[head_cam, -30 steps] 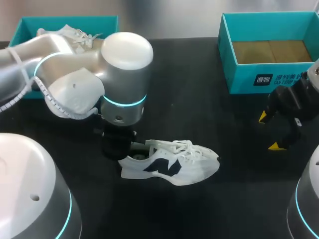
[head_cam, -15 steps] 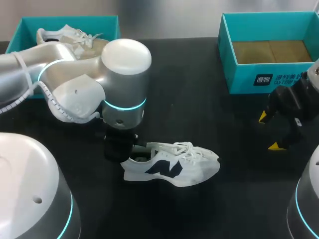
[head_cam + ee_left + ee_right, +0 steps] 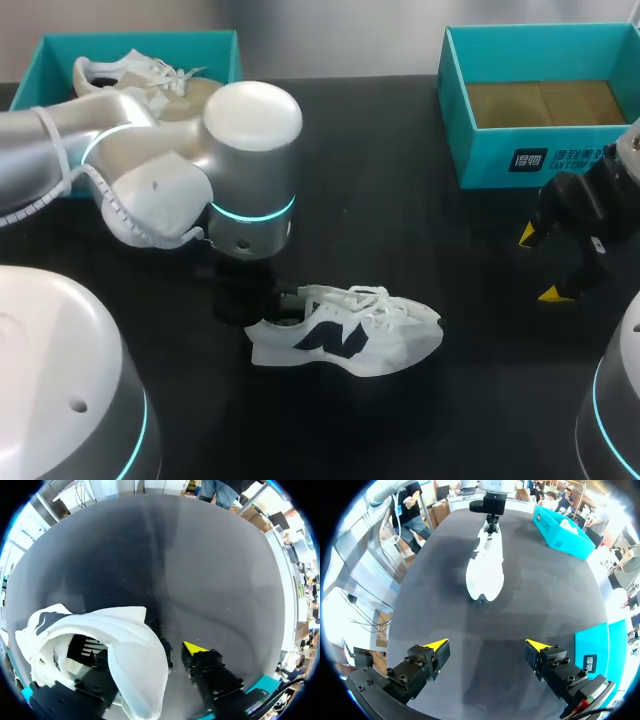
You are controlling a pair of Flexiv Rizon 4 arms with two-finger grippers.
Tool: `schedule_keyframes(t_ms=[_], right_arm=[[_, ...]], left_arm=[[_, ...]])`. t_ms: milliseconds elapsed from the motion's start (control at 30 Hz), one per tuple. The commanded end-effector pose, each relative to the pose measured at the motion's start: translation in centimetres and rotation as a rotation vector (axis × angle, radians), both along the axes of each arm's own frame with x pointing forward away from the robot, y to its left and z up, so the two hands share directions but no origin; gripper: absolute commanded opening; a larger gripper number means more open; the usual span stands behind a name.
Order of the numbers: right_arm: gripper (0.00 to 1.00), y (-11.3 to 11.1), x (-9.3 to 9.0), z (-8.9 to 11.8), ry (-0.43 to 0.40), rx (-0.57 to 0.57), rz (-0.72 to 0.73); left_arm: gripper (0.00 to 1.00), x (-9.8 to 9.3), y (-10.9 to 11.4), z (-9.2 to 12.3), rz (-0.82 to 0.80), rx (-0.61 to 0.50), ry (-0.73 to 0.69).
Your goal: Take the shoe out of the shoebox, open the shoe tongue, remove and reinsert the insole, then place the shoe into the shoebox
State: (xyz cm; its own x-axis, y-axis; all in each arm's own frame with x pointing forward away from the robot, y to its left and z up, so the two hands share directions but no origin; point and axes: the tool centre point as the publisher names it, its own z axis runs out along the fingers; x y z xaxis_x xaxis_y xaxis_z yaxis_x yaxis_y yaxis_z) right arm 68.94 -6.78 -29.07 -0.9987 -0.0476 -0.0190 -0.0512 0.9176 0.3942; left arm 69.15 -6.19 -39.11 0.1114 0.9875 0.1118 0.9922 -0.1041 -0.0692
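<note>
White sneaker (image 3: 350,335) upright on its sole on the black table (image 3: 400,230), out of both boxes, near the front middle. Long axis across the table from side to side, heel toward the left arm, toe toward the right, navy logo side facing the head camera, laces up. In the right wrist view, seen end-on, toe aimed back at that gripper.

Left gripper (image 3: 268,297) low at the heel end, under its big silver wrist; heel collar right up against it in the left wrist view, shoe opening and insole in sight. Opening to let go of the heel, not clamping it.

Right gripper (image 3: 540,265) well apart from the toe, jaws spread wide over bare tabletop.

Right teal shoebox (image 3: 500,160) at the far right, brown floor showing. Left teal shoebox (image 3: 60,45) at the far left, holding a second white sneaker (image 3: 130,70)
</note>
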Motion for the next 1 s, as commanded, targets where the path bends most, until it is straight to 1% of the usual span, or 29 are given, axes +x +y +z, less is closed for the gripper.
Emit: schedule_keyframes(t_ms=[33,133,200,267,367,433,533,600,733,1000], right_arm=[[1.0,0.1,0.0,0.0,0.0,-0.003,-0.001],[1.0,0.1,0.0,0.0,0.0,-0.003,-0.001],[1.0,0.1,0.0,0.0,0.0,-0.003,-0.001],[1.0,0.1,0.0,0.0,0.0,-0.003,-0.001],[1.0,0.1,0.0,0.0,0.0,-0.003,-0.001],[1.0,0.1,0.0,0.0,0.0,-0.003,-0.001],[1.0,0.1,0.0,0.0,0.0,-0.003,-0.001],[1.0,0.1,0.0,0.0,0.0,-0.003,-0.001],[1.0,0.1,0.0,0.0,0.0,-0.003,-0.001],[1.0,0.1,0.0,0.0,0.0,-0.003,-0.001]], left_arm=[[1.0,-0.5,1.0,1.8,0.011,-0.011,0.004],[1.0,-0.8,1.6,3.9,0.033,-0.034,-0.004],[1.0,-0.7,2.0,5.7,0.049,-0.075,0.017],[1.0,-0.7,2.5,7.6,0.068,-0.109,0.008],[1.0,-0.3,3.3,10.1,0.131,-0.153,0.047],[1.0,-0.2,4.4,11.7,0.205,-0.202,0.098],[1.0,-0.1,6.1,13.4,0.314,-0.285,0.18],[1.0,-0.6,7.5,14.1,0.376,-0.339,0.226],[1.0,-0.5,9.9,15.2,0.511,-0.417,0.35],[1.0,-0.5,9.9,15.2,0.511,-0.417,0.35]])
